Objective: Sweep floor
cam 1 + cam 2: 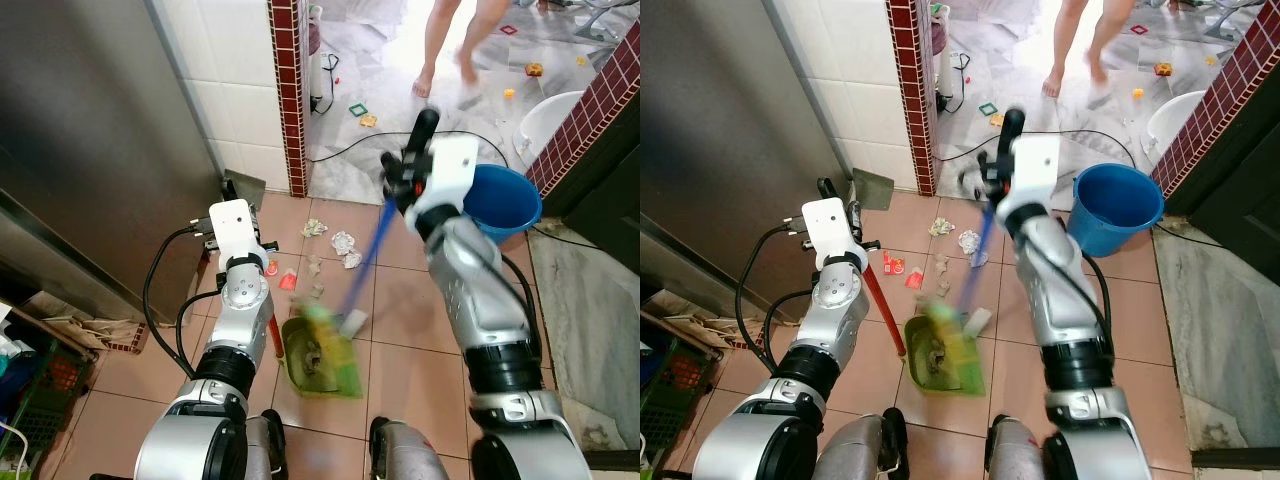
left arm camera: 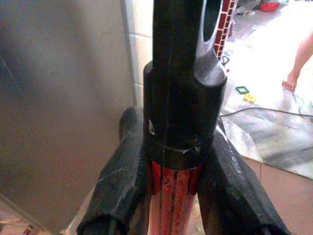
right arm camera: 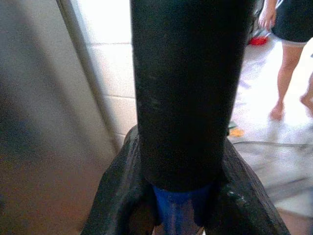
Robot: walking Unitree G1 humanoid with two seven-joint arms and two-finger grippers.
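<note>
Terracotta floor tiles (image 1: pixel 420 375), litter strewn toward the far doorway. Right hand (image 3: pixel 183 196) is clamped around the black grip of a blue-shafted broom (image 1: pixel 365 262); its head sits low, just beside the green dustpan (image 1: pixel 322 358). Left hand (image 2: pixel 178 196) is closed tight on the dustpan's red handle (image 1: pixel 882 305), just below its black cap. The pan rests on the floor between the two arms with some rubbish already inside.

Crumpled paper scraps (image 1: pixel 344 243) and a red wrapper (image 1: pixel 288 279) lie just beyond the pan, unswept. A blue bucket (image 1: pixel 508 200) stands far right. A person's bare legs (image 1: pixel 450 45) are in the far room.

Judgement: both tools look light and stiff, with long shafts that lever easily, so high grips suit them. The paper is featherweight and may skitter under a hard stroke.
</note>
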